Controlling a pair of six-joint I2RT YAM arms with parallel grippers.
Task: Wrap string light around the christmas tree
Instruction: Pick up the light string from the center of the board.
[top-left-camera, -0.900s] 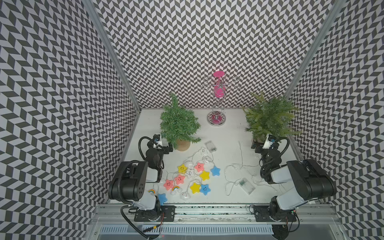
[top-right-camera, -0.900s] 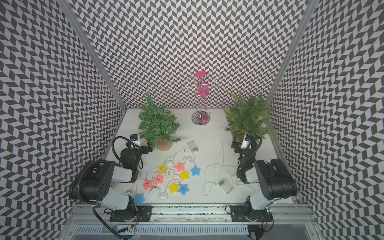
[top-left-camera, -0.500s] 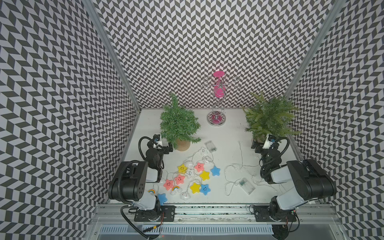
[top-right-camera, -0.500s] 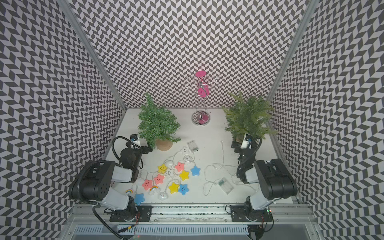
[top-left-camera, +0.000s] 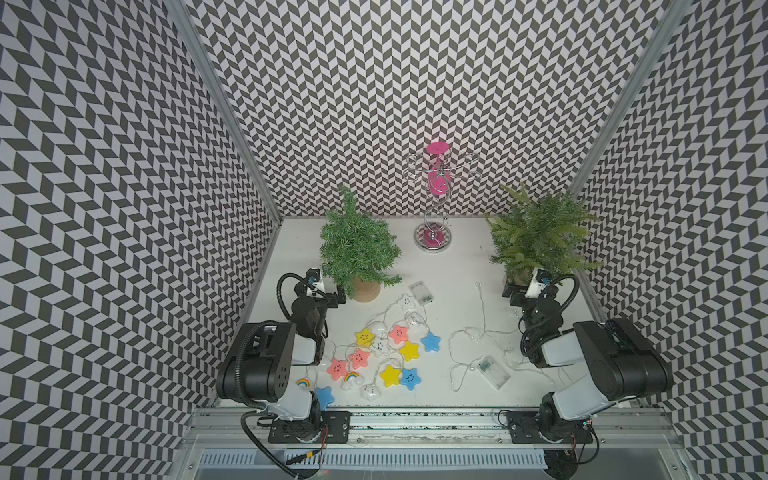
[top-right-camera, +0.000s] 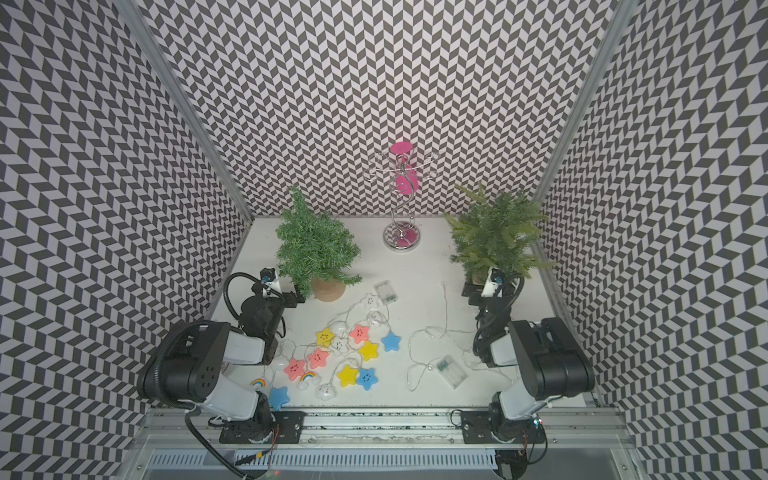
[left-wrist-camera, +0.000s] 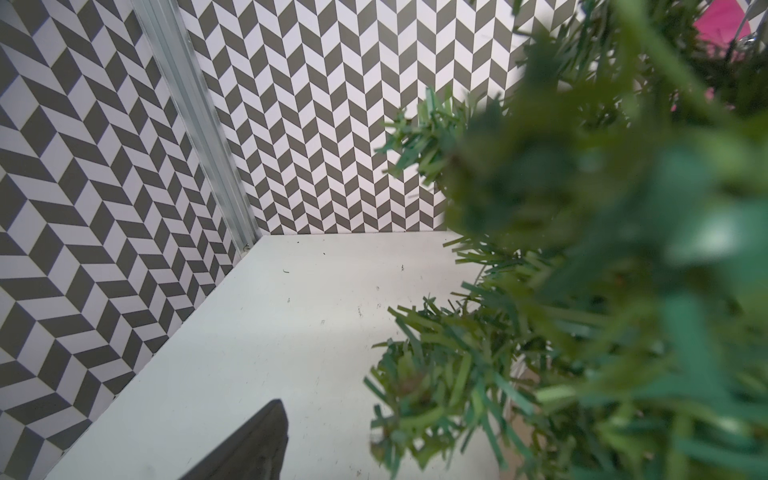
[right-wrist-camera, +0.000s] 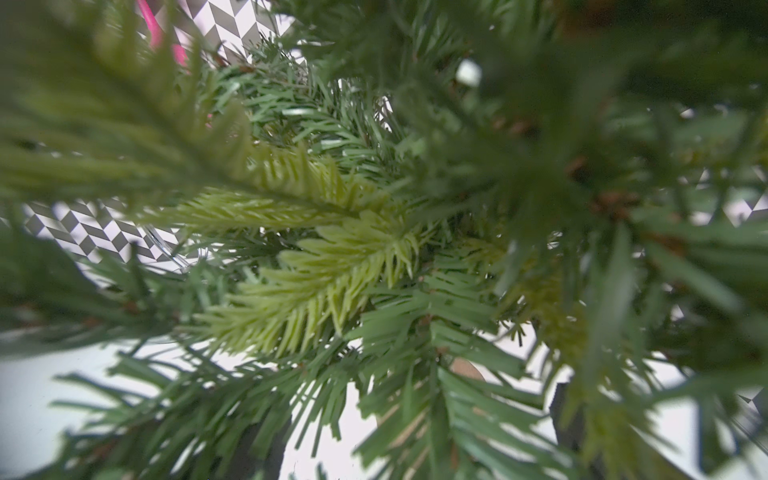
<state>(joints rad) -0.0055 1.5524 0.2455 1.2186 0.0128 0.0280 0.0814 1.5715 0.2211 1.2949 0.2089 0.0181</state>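
Two small Christmas trees stand at the back in both top views: a dark green one (top-left-camera: 357, 245) in a brown pot (top-left-camera: 365, 289) on the left, and a lighter one (top-left-camera: 540, 232) on the right. A string light of coloured stars (top-left-camera: 382, 353) lies loose mid-table with its clear battery box (top-left-camera: 421, 293). A thin wire string light (top-left-camera: 478, 332) with another box (top-left-camera: 492, 371) lies to the right. My left gripper (top-left-camera: 332, 297) is open beside the pot, one finger (left-wrist-camera: 257, 444) showing. My right gripper (top-left-camera: 515, 289) is open at the right tree's base, with branches (right-wrist-camera: 374, 291) filling its wrist view.
A chrome stand with pink discs (top-left-camera: 434, 208) rises at the back between the trees. Chevron-patterned walls (top-left-camera: 124, 208) close in three sides of the white table (top-left-camera: 457, 266). A metal rail (top-left-camera: 415, 419) runs along the front edge.
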